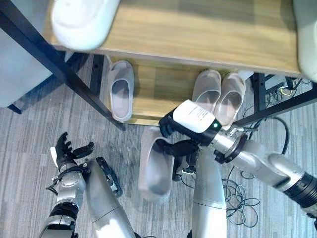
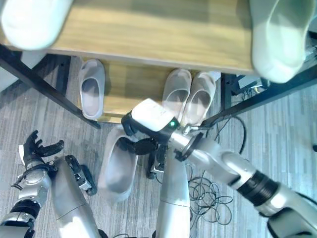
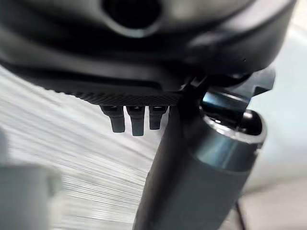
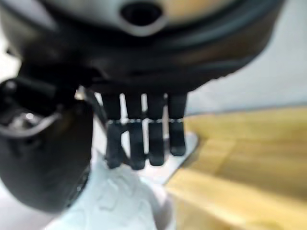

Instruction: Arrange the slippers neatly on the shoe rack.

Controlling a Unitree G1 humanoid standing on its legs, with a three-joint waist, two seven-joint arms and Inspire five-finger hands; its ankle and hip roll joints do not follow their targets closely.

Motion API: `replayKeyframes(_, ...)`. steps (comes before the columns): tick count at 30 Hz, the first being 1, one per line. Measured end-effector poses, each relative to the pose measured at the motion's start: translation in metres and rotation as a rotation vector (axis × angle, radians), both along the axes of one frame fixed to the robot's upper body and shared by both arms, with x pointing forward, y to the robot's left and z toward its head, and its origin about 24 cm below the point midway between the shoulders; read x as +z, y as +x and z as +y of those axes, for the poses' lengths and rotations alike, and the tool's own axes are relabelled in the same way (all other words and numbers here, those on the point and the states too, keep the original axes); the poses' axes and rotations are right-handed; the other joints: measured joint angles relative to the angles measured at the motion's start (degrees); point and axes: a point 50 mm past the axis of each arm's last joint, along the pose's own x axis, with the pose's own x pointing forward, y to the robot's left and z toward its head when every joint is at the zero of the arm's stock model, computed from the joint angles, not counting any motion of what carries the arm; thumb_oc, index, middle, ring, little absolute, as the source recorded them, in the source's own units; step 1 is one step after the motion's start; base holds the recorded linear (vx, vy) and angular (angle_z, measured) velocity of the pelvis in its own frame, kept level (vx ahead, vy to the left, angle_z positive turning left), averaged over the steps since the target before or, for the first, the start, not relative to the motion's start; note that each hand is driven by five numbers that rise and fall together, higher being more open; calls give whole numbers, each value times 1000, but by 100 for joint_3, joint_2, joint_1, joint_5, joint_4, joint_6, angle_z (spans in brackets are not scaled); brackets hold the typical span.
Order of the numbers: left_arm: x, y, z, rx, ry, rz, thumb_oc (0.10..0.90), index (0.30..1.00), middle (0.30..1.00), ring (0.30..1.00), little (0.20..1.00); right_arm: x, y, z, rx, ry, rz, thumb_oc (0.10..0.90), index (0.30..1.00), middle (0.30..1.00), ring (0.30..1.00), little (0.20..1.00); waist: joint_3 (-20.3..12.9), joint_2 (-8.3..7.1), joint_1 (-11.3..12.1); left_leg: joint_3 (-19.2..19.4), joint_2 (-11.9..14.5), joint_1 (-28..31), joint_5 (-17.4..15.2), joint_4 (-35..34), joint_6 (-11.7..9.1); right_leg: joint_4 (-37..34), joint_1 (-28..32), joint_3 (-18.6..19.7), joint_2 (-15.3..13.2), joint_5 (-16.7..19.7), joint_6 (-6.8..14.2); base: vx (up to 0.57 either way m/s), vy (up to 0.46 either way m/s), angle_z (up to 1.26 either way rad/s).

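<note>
Your right hand [image 1: 174, 133] has its fingers curled over the rim of the loose slipper [image 1: 154, 167], which is held in the air just in front of the shoe rack [image 1: 198, 34], toe end toward the bottom shelf. In the right wrist view the fingers [image 4: 144, 139] bend down onto pale slipper material w/ the wood shelf just past them. That looks like the carrying step, so keep the pinch firm. Keep the slipper level, carry it fwd and set it in the gap on the lower shelf [image 1: 153, 91], toe in, parallel to its neighbours. Mind the black frame leg [image 1: 79, 84] on the way in.

What the rack holds, biggest first: a white slipper [image 1: 81, 20] on the top board at the left, another [image 2: 277, 39] at the right edge. On the lower shelf, a pair [image 1: 218, 94] sits side by side at the right, and a single slipper [image 1: 121, 89] at the left, well apart from the pair.

Your left hand [image 1: 67, 151] hangs idle low at the left, fingers spread, holding nothing.
</note>
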Motion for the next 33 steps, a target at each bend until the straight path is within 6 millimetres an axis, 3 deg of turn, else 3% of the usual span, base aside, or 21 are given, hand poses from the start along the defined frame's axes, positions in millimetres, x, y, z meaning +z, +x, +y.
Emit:
replayKeyframes(1,1,2,-7,-14,-10,-17,800,900,900,900,900,11,0,-5,-2,-30,-47,400,300,300,300,300,-95,81,57,-114,-33,-191,-158,408,13,385,-233,105,-26,-46,-76,69,-15,-3)
replayKeyframes(3,-4,-2,-5,2,-19,-11,800,900,900,900,900,18,2,-6,1,-25,-78,400,300,300,300,300,-249,131,60,-303,-72,-416,-364,857,-50,833,-494,237,-29,-242,-5,76,-3,-2)
replayKeyframes(4,-2,0,-2,15,-24,-22,800,900,900,900,900,29,1,-5,20,-29,-129,400,300,300,300,300,-304,145,25,-399,-123,-543,-567,1275,-128,1241,-692,396,-32,-323,18,79,-1,-2)
replayKeyframes(7,0,-2,4,44,-34,-37,800,900,900,900,900,39,-1,-3,51,-17,-181,400,300,300,300,300,-335,146,-30,-575,-220,-717,-897,1913,-126,1848,-961,656,-23,-502,138,67,-20,2)
replayKeyframes(9,2,-4,10,72,-56,-58,800,900,900,900,900,47,0,2,79,-23,-219,400,300,300,300,300,-331,156,-72,-713,-279,-850,-1075,2324,-246,2277,-1149,840,4,-694,262,75,-29,10)
replayKeyframes(10,4,-2,10,78,-68,-72,800,900,900,900,900,55,1,2,89,-61,-251,400,300,300,300,300,-280,139,-124,-700,-340,-824,-1170,2481,-197,2431,-1198,961,-15,-709,230,38,-23,20)
replayKeyframes(14,10,2,18,125,-125,-120,800,900,900,900,900,75,2,2,85,-162,-325,400,300,300,300,300,-49,21,-114,-819,-516,-682,-1465,3032,-327,3124,-1217,1330,-15,-1039,375,32,-33,20)
replayKeyframes(16,10,-2,33,174,-96,-85,800,900,900,900,900,92,0,2,83,-198,-385,400,300,300,300,300,208,-22,-142,-831,-592,-519,-1624,3228,-306,3385,-1174,1496,-25,-1201,403,18,-47,12)
replayKeyframes(19,-22,-24,41,215,-84,92,800,900,900,900,900,106,1,1,73,-263,-433,400,300,300,300,300,471,-79,-211,-778,-612,-419,-1625,3242,-303,3510,-1119,1584,-15,-1292,409,7,-33,11)
replayKeyframes(20,-43,-39,40,233,-110,188,800,900,900,900,900,110,4,0,58,-288,-446,400,300,300,300,300,563,-140,-201,-801,-615,-392,-1633,3243,-287,3559,-1109,1567,-22,-1359,365,4,-44,5)
replayKeyframes(22,-65,-57,36,248,-144,289,800,900,900,900,900,115,8,-2,34,-337,-456,400,300,300,300,300,629,-226,-204,-841,-640,-384,-1633,3267,-287,3655,-1112,1562,-55,-1445,323,-2,-48,13)
replayKeyframes(23,-87,-76,29,265,-188,387,800,900,900,900,900,119,15,-8,-9,-396,-458,400,300,300,300,300,666,-284,-195,-886,-725,-377,-1630,3284,-293,3765,-1102,1554,-165,-1522,246,-2,-33,22)
replayKeyframes(25,-105,-94,19,273,-223,453,800,900,900,900,900,119,25,-19,-73,-413,-450,400,300,300,300,300,673,-285,-66,-940,-773,-357,-1631,3298,-293,3834,-1065,1525,-188,-1638,195,1,-41,14)
replayKeyframes(28,-114,-109,18,290,-234,501,800,900,900,900,900,119,33,-22,-100,-408,-441,400,300,300,300,300,694,-290,-50,-981,-824,-296,-1631,3313,-294,3900,-984,1524,-211,-1729,195,-5,-44,7)
replayKeyframes(33,-108,-99,19,280,-223,470,800,900,900,900,900,115,34,-14,-56,-409,-453,400,300,300,300,300,695,-286,-41,-978,-827,-262,-1631,3316,-294,3901,-953,1533,-207,-1738,201,0,0,0)
